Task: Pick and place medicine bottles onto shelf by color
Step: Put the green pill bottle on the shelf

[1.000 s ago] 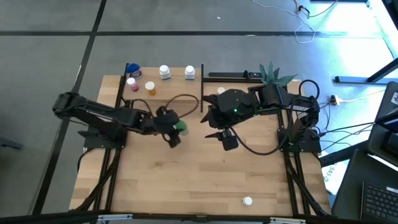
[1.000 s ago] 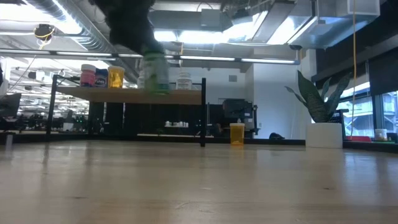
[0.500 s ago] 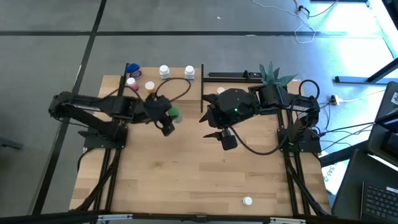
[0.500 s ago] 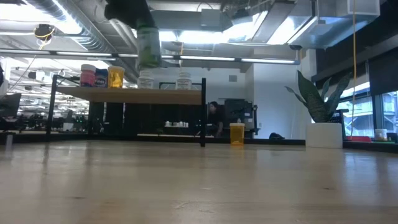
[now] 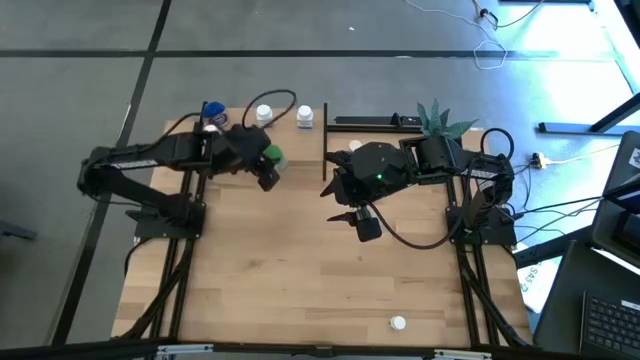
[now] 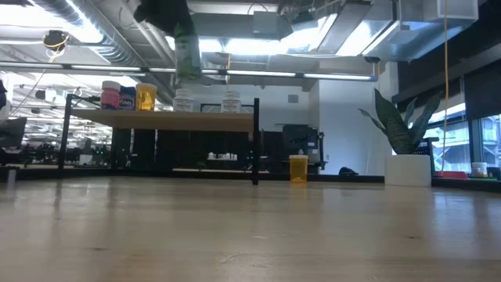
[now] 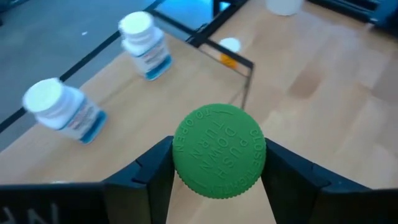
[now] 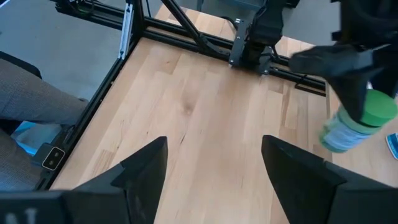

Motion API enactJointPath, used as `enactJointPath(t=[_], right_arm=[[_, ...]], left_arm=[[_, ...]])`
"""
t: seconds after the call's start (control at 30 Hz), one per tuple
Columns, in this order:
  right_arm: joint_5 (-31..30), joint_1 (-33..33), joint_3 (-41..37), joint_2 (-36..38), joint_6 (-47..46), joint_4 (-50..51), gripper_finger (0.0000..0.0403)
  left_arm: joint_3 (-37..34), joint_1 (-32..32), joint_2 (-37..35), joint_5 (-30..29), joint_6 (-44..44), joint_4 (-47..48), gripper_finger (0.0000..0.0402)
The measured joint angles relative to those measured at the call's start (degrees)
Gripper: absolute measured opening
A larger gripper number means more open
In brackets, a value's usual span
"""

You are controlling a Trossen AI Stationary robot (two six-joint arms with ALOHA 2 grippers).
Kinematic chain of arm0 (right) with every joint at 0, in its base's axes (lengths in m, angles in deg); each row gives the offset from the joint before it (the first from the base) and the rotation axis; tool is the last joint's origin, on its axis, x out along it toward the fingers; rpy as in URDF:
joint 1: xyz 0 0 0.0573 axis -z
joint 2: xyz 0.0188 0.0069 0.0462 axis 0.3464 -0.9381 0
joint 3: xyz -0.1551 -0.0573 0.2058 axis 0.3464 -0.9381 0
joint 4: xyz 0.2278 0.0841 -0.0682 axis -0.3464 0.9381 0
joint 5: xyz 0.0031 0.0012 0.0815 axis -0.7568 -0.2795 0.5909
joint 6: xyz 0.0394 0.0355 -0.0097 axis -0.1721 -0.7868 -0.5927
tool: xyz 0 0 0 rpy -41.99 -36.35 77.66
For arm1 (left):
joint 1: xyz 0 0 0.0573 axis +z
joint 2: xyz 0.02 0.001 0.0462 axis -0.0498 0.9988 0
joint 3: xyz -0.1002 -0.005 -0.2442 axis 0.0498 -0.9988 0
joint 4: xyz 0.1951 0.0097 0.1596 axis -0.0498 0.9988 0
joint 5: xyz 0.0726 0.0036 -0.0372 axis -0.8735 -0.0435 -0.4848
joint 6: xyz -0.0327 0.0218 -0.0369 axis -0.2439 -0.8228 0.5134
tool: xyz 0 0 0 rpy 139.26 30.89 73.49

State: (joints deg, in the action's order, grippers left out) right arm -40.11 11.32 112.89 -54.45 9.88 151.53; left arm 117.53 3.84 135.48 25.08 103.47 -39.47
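Left gripper (image 7: 219, 180) clamps the green-capped bottle (image 7: 219, 151) above the shelf (image 6: 160, 119), its long axis tilted, cap toward the wrist camera. Right gripper (image 8: 214, 163) hangs wide open, empty, mid-table.

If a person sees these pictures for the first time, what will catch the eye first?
The left claw grips a green-capped bottle in the air above the wooden shelf. Two white bottles stand on the shelf beyond it. The right claw waits open above the table's middle.
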Motion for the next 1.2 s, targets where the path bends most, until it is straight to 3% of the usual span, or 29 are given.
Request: enactJointPath(t=[0.67,1.2], right_arm=[[0.00,-0.01,0.00,0.00,0.00,-0.60,0.0262],[-0.01,-0.02,0.00,0.00,0.01,-0.83,0.0262]], left_arm=[[-0.02,17.64,5.66,7.86,-2.45,1.91,0.0194],[-0.04,21.16,8.35,10.63,-2.40,1.64,0.0198]])
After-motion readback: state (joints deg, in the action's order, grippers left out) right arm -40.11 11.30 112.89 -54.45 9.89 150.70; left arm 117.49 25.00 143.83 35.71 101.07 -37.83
